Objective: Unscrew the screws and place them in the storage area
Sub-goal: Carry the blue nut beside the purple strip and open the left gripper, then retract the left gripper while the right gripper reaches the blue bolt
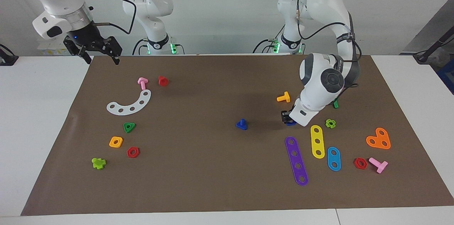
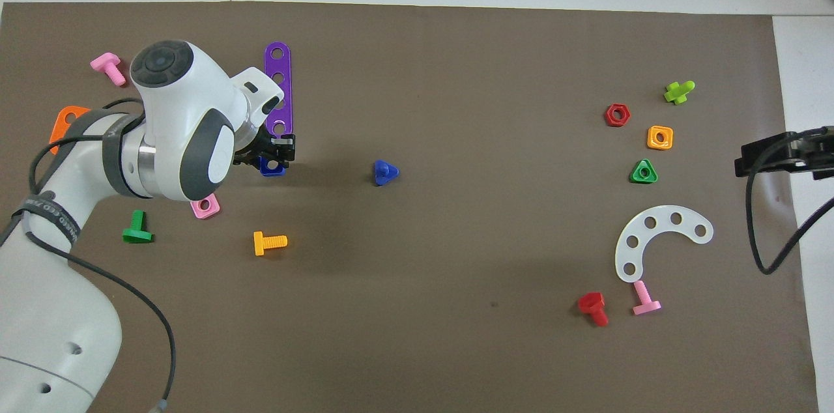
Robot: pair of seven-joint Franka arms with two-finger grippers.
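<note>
The blue screw stands alone on its triangular head, stem up, near the middle of the brown mat; it also shows in the overhead view. My left gripper is down at the mat on a blue square nut, toward the left arm's end. The overhead view shows this gripper right over the nut. My right gripper is open and empty, raised over the mat's edge at the right arm's end, and waits.
An orange bolt, purple, yellow and blue strips lie around the left gripper. A white arc, pink bolt, red bolt and several nuts lie toward the right arm's end.
</note>
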